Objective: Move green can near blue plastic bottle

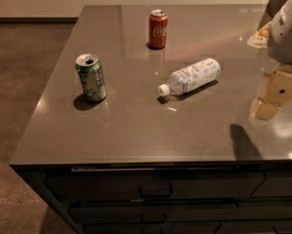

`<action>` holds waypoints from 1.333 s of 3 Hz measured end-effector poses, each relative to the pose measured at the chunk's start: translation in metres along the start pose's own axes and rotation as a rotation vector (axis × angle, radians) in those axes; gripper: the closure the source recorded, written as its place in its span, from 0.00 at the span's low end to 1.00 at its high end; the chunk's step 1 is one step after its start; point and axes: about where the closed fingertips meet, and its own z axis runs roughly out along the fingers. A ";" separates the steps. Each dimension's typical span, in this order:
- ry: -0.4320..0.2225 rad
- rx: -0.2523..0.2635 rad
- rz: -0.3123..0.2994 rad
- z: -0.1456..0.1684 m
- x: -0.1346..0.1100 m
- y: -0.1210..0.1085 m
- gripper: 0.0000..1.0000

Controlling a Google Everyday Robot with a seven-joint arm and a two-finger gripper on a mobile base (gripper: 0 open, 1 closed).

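The green can (91,78) stands upright on the left part of the dark grey counter (135,130), its silver top opened. The blue plastic bottle (192,77) lies on its side near the middle, with its white cap pointing to the front left. The can stands well apart from the bottle, to its left. My gripper (271,99) hangs over the counter at the right edge of the view, tan-coloured under a white arm housing (287,30). It is right of the bottle and far from the can, and it holds nothing that I can see.
A red cola can (158,29) stands upright at the back, behind the bottle. A dark bag (277,1) sits at the back right. The counter's left and front edges drop to a brown floor. Drawers run below the front edge.
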 end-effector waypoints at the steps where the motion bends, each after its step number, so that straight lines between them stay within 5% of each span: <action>1: -0.002 0.002 -0.001 0.000 -0.001 0.000 0.00; 3: -0.100 -0.031 -0.023 0.025 -0.058 -0.037 0.00; 4: -0.185 -0.080 -0.041 0.055 -0.107 -0.060 0.00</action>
